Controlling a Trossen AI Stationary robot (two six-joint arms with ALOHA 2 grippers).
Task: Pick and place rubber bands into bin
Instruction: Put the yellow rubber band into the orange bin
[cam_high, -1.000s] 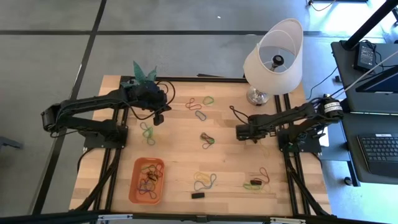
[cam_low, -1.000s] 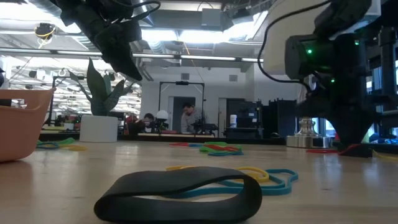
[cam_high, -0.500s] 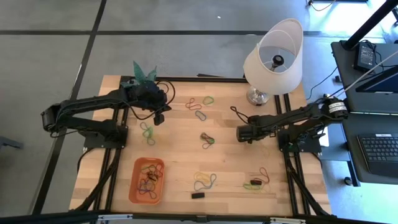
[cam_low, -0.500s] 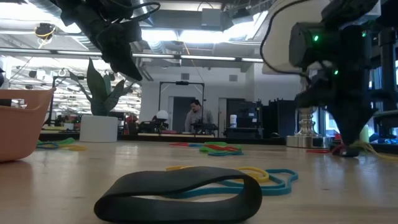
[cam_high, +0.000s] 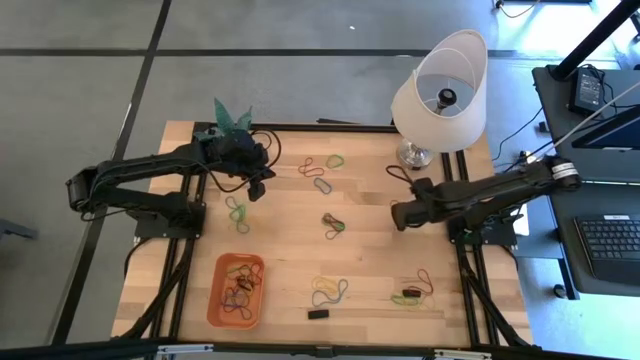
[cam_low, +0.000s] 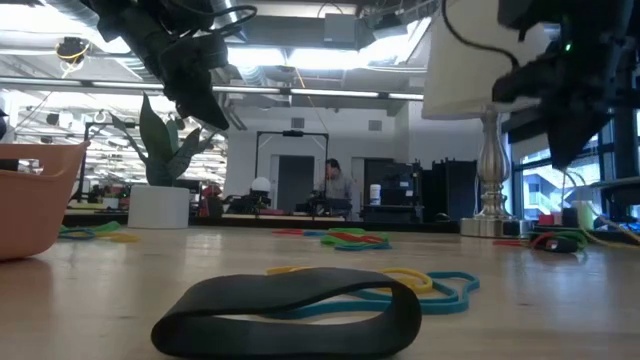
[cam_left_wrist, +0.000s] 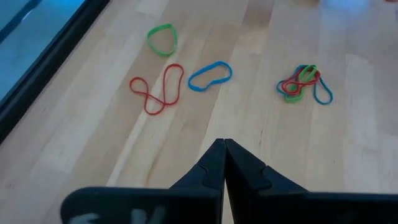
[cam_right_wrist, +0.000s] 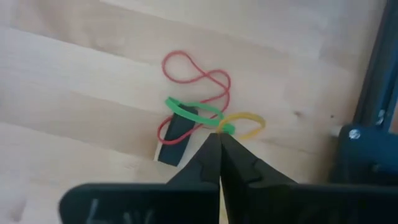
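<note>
An open-plan lab or office: exposed ceiling ducts (cam_low: 300, 75), desks with monitors (cam_low: 400, 190), a laptop (cam_high: 612, 245) beside the table (cam_high: 370, 255).

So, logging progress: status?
Both end effectors shut: left empty, right holding a yellow rubber band. Bin partly filled; rubber bands remain scattered. Nothing blocking.

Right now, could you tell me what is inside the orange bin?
The bin holds a tangle of rubber bands, dark and orange among them. Whatever lies beneath that tangle is covered, and they overlap too much to count.
</note>
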